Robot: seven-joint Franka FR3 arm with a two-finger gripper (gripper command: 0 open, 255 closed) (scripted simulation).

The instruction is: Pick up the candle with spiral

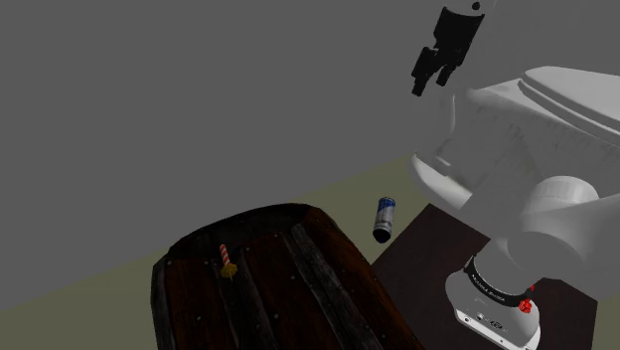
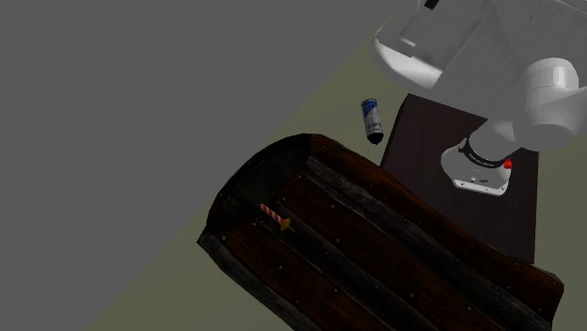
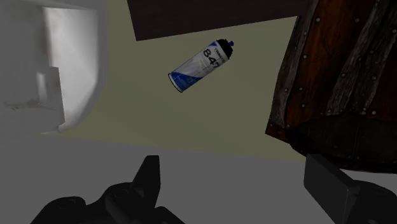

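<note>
Shoulder view, left to right:
- Candle point(image 1: 228, 259): red-and-white spiral stripe with a yellowish end. It sits on the dark plank desk point(image 1: 298, 298), near the desk's rounded far end. Nothing else is near it. I can't tell if it stands or lies.
- Spray can point(image 1: 384, 219): white and blue with a black cap. It is on the olive floor point(image 1: 328, 194), in the gap between the desk edge and the dark stand point(image 1: 427, 249).
- End effector point(image 1: 432, 84): high at the upper right, against the grey wall, well apart from the candle.
- White arm point(image 1: 517, 129): fills the right side, above the stand.

Second exterior view: the candle point(image 2: 274, 217) is at the left, near the desk's point(image 2: 395, 263) rounded end. The can point(image 2: 372, 119) is further right, beside the stand point(image 2: 423, 132).

Wrist view: the end effector point(image 3: 238, 181) is released, its black fingers point(image 3: 149, 175) standing wide apart with nothing between them. Beyond them are the can point(image 3: 202, 65) on the floor and one corner of the desk point(image 3: 343, 63).
</note>
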